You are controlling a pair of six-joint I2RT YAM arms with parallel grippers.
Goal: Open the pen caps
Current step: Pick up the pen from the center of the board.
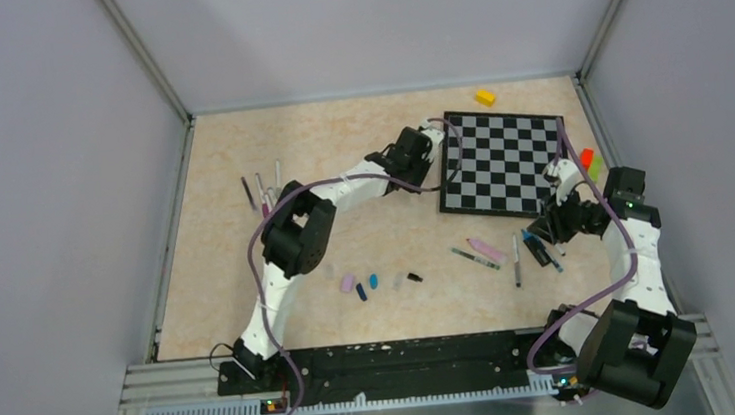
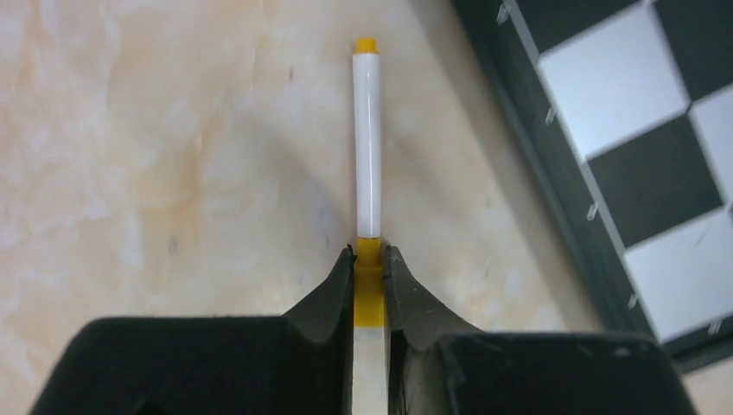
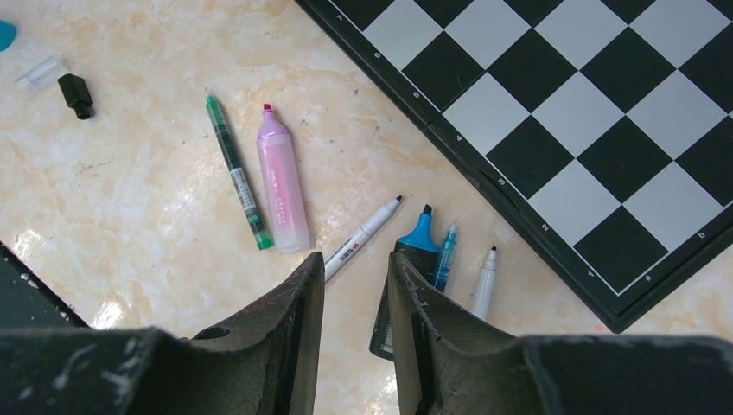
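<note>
Marbled tabletop (image 2: 130,173): left gripper (image 2: 368,249) pinches the orange cap (image 2: 369,294); right gripper (image 3: 354,257) hangs open, empty.

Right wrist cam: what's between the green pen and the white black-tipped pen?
The pink highlighter, close beside the green pen and apart from the white pen. Clear in the right wrist view.

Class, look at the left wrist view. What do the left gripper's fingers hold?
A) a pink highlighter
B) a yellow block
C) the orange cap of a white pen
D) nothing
C: the left gripper is shut on the orange cap at the near end of the white pen.
</note>
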